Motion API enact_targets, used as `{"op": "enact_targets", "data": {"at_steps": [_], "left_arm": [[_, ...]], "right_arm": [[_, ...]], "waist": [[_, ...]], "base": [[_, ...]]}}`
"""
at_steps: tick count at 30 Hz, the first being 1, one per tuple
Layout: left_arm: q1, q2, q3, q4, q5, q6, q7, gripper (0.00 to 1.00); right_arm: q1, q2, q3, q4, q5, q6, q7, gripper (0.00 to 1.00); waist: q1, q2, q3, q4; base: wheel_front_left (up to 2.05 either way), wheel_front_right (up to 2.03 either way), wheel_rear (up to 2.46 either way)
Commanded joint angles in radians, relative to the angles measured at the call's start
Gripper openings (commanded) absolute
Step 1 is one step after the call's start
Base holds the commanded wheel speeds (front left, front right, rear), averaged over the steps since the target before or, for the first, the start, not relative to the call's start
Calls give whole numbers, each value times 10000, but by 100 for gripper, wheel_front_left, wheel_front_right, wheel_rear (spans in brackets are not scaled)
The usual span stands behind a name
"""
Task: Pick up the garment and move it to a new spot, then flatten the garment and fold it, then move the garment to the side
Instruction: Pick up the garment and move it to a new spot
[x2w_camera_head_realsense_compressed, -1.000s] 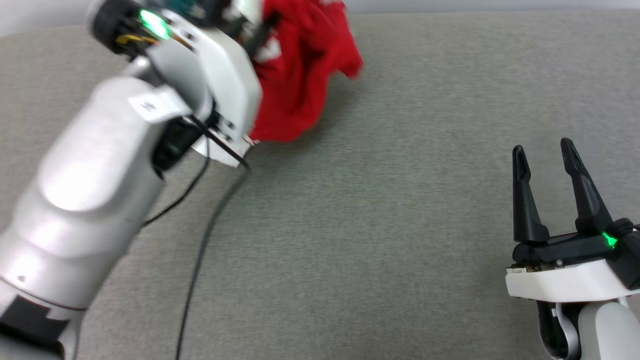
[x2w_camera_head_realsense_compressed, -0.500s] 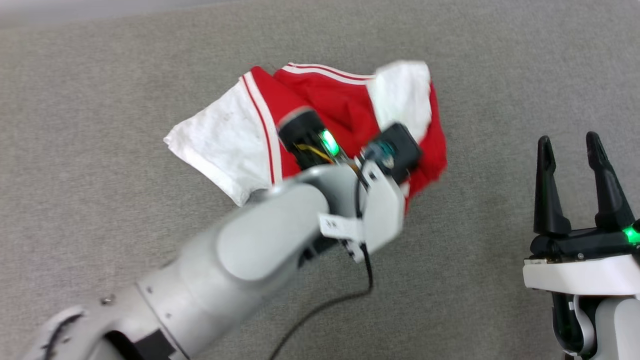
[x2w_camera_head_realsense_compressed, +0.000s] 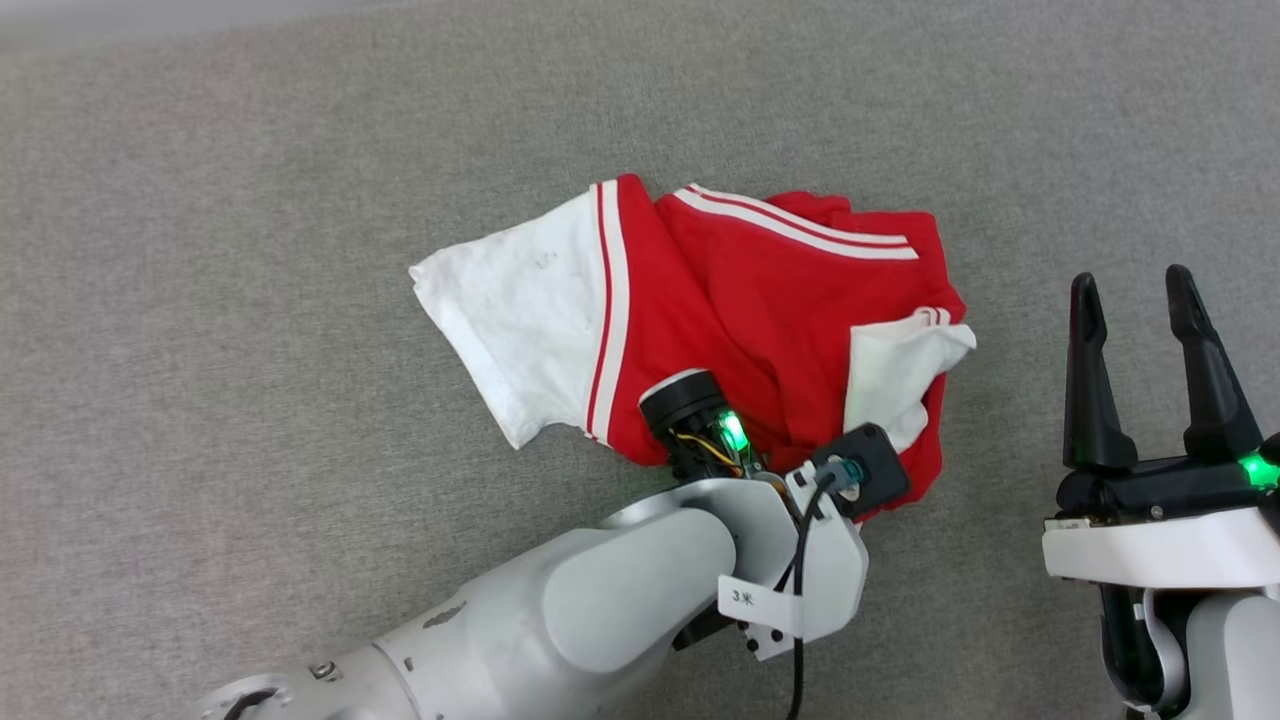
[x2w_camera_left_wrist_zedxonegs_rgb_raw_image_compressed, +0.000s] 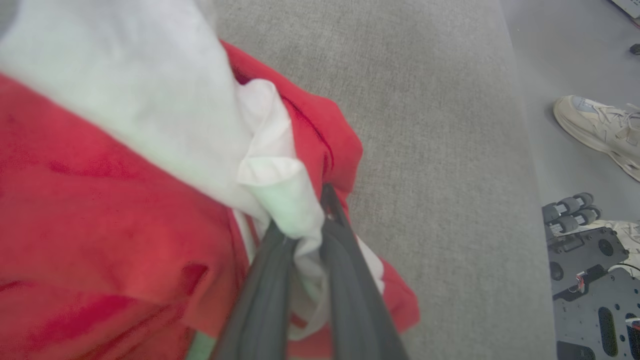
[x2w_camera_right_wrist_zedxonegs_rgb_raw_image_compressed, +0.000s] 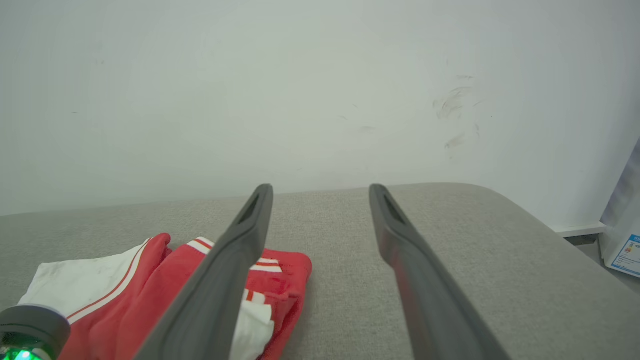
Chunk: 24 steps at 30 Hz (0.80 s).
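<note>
The garment lies crumpled, the left claw clenched on its white fold, best released fully before lifting away; the right claw stands spread.

My left hand has come down with the red T-shirt, which hung bunched a second ago and now lies crumpled on the grey fabric surface.

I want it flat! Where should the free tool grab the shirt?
Probably the far right corner of the shirt, by the striped trim, coming from the right. That edge lies loose and nearest the open right tool, while the left tool is shut on the bunched white sleeve.
</note>
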<state>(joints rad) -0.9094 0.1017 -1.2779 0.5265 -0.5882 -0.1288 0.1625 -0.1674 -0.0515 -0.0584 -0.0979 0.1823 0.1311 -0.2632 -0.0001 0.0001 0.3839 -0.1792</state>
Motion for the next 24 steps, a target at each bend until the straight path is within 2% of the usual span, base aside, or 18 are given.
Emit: {"op": "enact_targets", "data": {"at_steps": [1,2,6,11,16,24], "left_arm": [[199,-97,-45,51,227,-8,-192,0],[145,-112,-36,87,483,-7,-418,100],[107,-258,129,435,628,12,-1773,100],[213,-393,601,426,415,420,-3066,100],[335,-326,1239,256,346,1176,-3915,100],[1158,699,2937,-658,495,2667,-4288,100]], "right_arm": [[44,22,-3,52,-80,-7,-24,100],[77,22,4,80,-95,-7,-24,100],[273,21,-54,178,-183,-7,-24,100],[537,20,-123,263,-258,-7,-24,100],[793,21,-111,345,-378,-7,-24,100],[1134,18,-111,467,-497,-7,-24,100]], "waist": [[1,-1,-152,87],[1,-1,-231,119],[1,-1,-654,293],[1,-1,-1221,599],[1,-1,-1741,920],[1,-1,-2309,1306]], "base": [[0,0,0],[0,0,0],[0,0,0],[0,0,0],[0,0,0],[0,0,0]]}}
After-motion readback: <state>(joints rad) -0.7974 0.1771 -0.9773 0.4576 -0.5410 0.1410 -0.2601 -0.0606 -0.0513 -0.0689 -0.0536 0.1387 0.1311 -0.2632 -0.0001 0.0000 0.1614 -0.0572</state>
